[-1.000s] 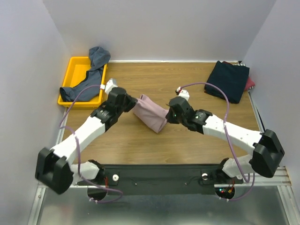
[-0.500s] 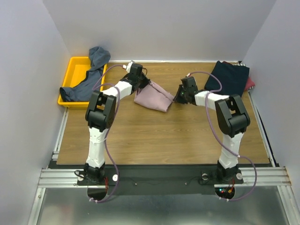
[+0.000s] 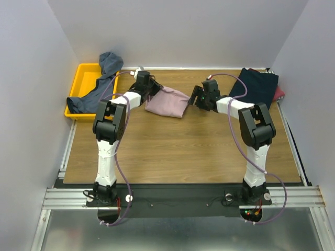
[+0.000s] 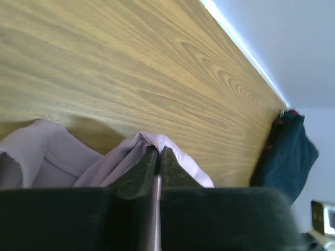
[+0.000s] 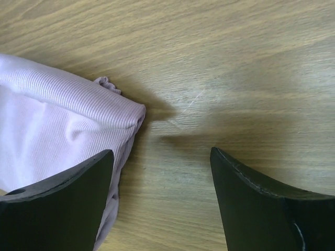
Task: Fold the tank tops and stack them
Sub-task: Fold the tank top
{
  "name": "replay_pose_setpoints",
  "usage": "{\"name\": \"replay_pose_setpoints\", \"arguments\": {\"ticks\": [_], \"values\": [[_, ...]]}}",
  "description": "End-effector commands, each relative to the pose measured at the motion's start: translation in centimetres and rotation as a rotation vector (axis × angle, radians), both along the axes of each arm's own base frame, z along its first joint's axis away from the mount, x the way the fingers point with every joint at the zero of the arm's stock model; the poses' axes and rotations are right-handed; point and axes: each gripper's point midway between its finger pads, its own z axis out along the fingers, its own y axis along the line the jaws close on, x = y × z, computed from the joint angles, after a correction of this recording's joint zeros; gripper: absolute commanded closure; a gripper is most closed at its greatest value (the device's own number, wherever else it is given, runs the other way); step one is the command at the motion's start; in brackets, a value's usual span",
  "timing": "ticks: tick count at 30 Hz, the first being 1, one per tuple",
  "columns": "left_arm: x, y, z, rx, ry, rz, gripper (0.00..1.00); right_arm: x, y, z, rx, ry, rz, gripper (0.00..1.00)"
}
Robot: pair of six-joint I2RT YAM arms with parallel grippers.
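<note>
The dusty pink tank top [image 3: 166,101] lies folded in a bundle near the far middle of the table. My left gripper [image 3: 152,90] is at its left end, and in the left wrist view its jaws [image 4: 159,151] stand pressed together on a fold of the pink fabric [image 4: 57,157]. My right gripper [image 3: 194,99] sits just right of the bundle; it is open [image 5: 161,151] over bare wood, its left finger beside the pink corner [image 5: 52,120]. A slate blue-grey tank top [image 3: 102,78] hangs over the yellow tray. A dark navy one [image 3: 255,89] lies folded at the far right on a red one [image 3: 280,94].
The yellow tray [image 3: 84,70] stands at the far left corner. White walls close in the table on the left, back and right. Both arms stretch far forward from their bases at the near edge. The navy stack [image 4: 285,151] shows at the right of the left wrist view.
Both arms carried the pink tank top from mid-table toward the far edge and laid it down. The right gripper let go of it and opened; the left one still pinches the fabric.
</note>
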Motion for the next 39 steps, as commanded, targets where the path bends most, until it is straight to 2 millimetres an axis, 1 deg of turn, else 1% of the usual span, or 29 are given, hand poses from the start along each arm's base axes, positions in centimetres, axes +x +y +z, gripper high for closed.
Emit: {"name": "replay_pose_setpoints", "arguments": {"ticks": [1,2,3,4,5,6,8,9,10,12,13,14,15,16,17,19,21,22,25,28,31,32,33,34,35,36,37,38,39], "values": [[0.1,-0.8,7.3,-0.041,-0.193,-0.049,0.68,1.4,-0.2,3.3,-0.031,-0.095,-0.007,0.18],[0.0,-0.5,8.4,-0.035,-0.212,-0.044,0.58,1.3,-0.3,3.6,-0.035,-0.103,-0.006,0.18],[-0.1,-0.3,8.9,-0.028,-0.222,-0.038,0.55,1.3,-0.4,4.5,-0.045,-0.123,-0.010,0.18],[-0.3,0.2,9.0,-0.018,-0.223,-0.016,0.55,1.1,-0.4,4.7,-0.050,-0.130,-0.009,0.18],[-0.7,0.6,10.6,-0.016,-0.246,0.005,0.55,0.9,-0.3,4.9,-0.057,-0.135,-0.003,0.18],[-1.0,1.4,10.4,0.002,-0.241,0.048,0.55,0.9,-0.1,5.3,-0.068,-0.148,0.003,0.18],[-1.7,2.5,11.1,0.033,-0.236,0.111,0.55,0.7,0.2,6.3,-0.069,-0.168,0.010,0.18],[-2.3,2.8,12.5,0.040,-0.255,0.134,0.56,0.5,0.4,6.5,-0.074,-0.173,0.017,0.18],[-2.9,2.8,12.4,0.070,-0.255,0.159,0.59,0.5,0.5,6.6,-0.079,-0.178,0.021,0.18],[-3.5,2.3,11.0,0.133,-0.188,0.174,0.67,0.6,1.2,7.0,-0.074,-0.189,0.035,0.24],[-2.9,2.2,11.7,0.159,-0.191,0.200,0.71,0.7,1.6,6.9,-0.068,-0.185,0.051,0.27],[-3.4,1.5,8.8,0.207,-0.104,0.191,0.81,0.6,2.2,6.5,-0.062,-0.176,0.068,0.33],[-3.4,1.3,7.8,0.216,-0.075,0.195,0.86,0.6,3.1,6.8,-0.045,-0.181,0.094,0.34],[-3.3,1.0,7.3,0.207,-0.051,0.202,0.95,0.6,3.6,6.7,-0.048,-0.181,0.104,0.34],[-3.5,0.9,5.3,0.223,-0.007,0.197,0.98,0.3,4.7,6.1,-0.070,-0.180,0.132,0.34],[-3.8,0.6,3.8,0.237,0.021,0.185,1.00,0.5,6.2,6.2,-0.082,-0.197,0.163,0.36],[-4.0,-0.1,2.4,0.267,0.034,0.160,1.00,0.4,7.6,4.5,-0.104,-0.177,0.198,0.37],[-4.2,-0.3,1.9,0.281,0.038,0.146,1.00,0.6,7.9,4.3,-0.108,-0.178,0.200,0.38],[-5.2,-0.9,0.1,0.323,0.078,0.108,1.00,0.3,8.1,2.5,-0.134,-0.150,0.195,0.38],[-6.4,-1.5,-1.8,0.356,0.117,0.074,1.00,-0.9,8.2,1.1,-0.148,-0.114,0.202,0.40],[-8.0,-2.0,-3.7,0.382,0.162,0.037,1.00,-3.1,8.2,-0.3,-0.184,-0.081,0.210,0.44],[-8.6,-2.3,-3.9,0.385,0.168,0.025,1.00,-3.6,8.1,0.2,-0.182,-0.084,0.211,0.46],[-9.1,-2.3,-4.2,0.387,0.176,0.017,1.00,-5.3,8.1,-1.0,-0.193,-0.046,0.221,0.47],[-10.1,-2.3,-5.0,0.400,0.194,0.003,1.00,-6.1,8.1,-1.0,-0.188,-0.038,0.222,0.49],[-10.5,-2.3,-4.5,0.397,0.188,-0.002,1.00,-7.2,8.6,0.0,-0.178,-0.045,0.235,0.52],[-11.6,-2.1,-5.4,0.414,0.207,-0.024,1.00,-9.0,8.2,-1.1,-0.186,-0.012,0.236,0.52],[-12.2,-2.1,-5.5,0.416,0.208,-0.037,1.00,-10.0,8.4,-1.0,-0.185,-0.007,0.240,0.53],[-12.6,-2.5,-4.6,0.408,0.184,-0.050,1.00,-11.2,8.5,-1.3,-0.179,0.009,0.246,0.53],[-13.1,-2.5,-4.6,0.410,0.182,-0.061,1.00,-12.6,9.7,-0.1,-0.156,-0.009,0.268,0.53]]}}
